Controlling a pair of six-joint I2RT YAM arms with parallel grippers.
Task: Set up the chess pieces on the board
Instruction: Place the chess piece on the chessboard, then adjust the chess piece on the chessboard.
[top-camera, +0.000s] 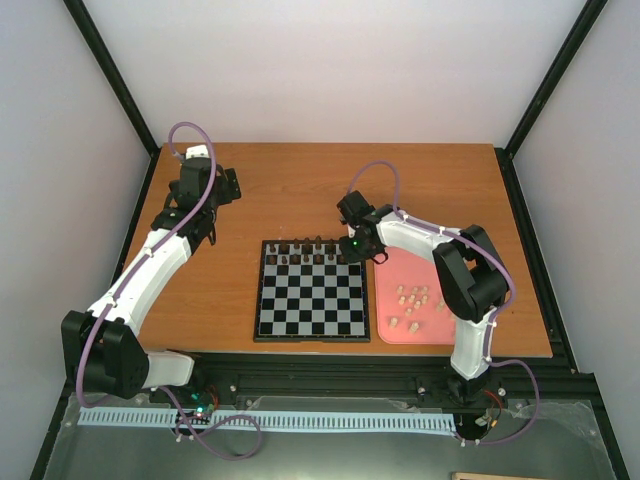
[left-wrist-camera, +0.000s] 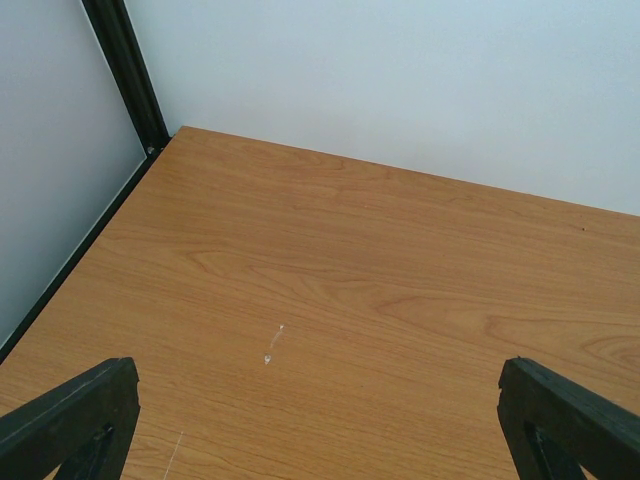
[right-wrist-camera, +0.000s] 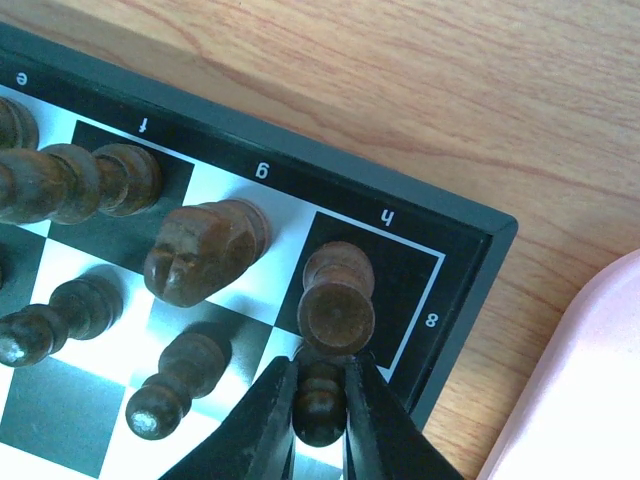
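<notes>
Chess pieces (top-camera: 312, 250) of the dark set stand in the two far rows of the board (top-camera: 310, 315), while the pale pieces (top-camera: 415, 300) lie scattered on the pink tray (top-camera: 445, 332) just beside the board's right edge. We see the right gripper (right-wrist-camera: 320, 368) at the far right corner of the board, its jaws almost fully closed and pinching a dark pawn (right-wrist-camera: 320, 412) between them. This pawn is in the square directly in front of the rook (right-wrist-camera: 337, 300) that occupies the corner; the knight (right-wrist-camera: 205, 250) stands just beside the rook. Whether the foot of the pawn already touches the square we cannot tell, because the fingers hide it. The left gripper (left-wrist-camera: 315, 400) hovers over the table (left-wrist-camera: 330, 250), well apart from the board, with its jaws wide open and nothing between them.

We judge that the step in hand is the placing of this pawn at the end of its row, so the dark side is nearly complete and the pale side not yet begun. The next move, in our opinion, calls for a small opening of the jaws and a straight lift upward, because the rook and the neighbouring pawn (right-wrist-camera: 170, 390) are very near and a sideways motion could knock them over.
</notes>
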